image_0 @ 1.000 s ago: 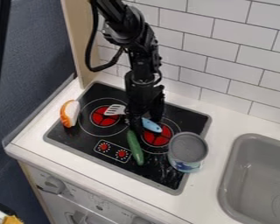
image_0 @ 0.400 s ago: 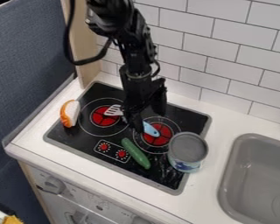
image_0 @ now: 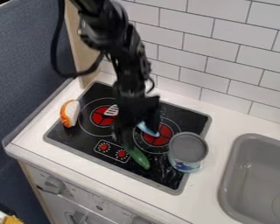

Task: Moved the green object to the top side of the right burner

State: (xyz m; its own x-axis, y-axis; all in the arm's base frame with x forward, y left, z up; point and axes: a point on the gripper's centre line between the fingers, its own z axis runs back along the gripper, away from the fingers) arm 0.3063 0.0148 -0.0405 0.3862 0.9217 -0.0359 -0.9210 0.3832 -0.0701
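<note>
Cucumber (image_0: 141, 159) slants from beneath the gripper (image_0: 128, 135) toward the stove's (image_0: 77, 141) near right corner; grip state, open.

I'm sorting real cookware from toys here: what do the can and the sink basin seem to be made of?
The can looks like metal, its grey top dull and ringed by a rim. The sink basin is smooth matte grey, perhaps moulded plastic, given its soft rounded corners.
</note>
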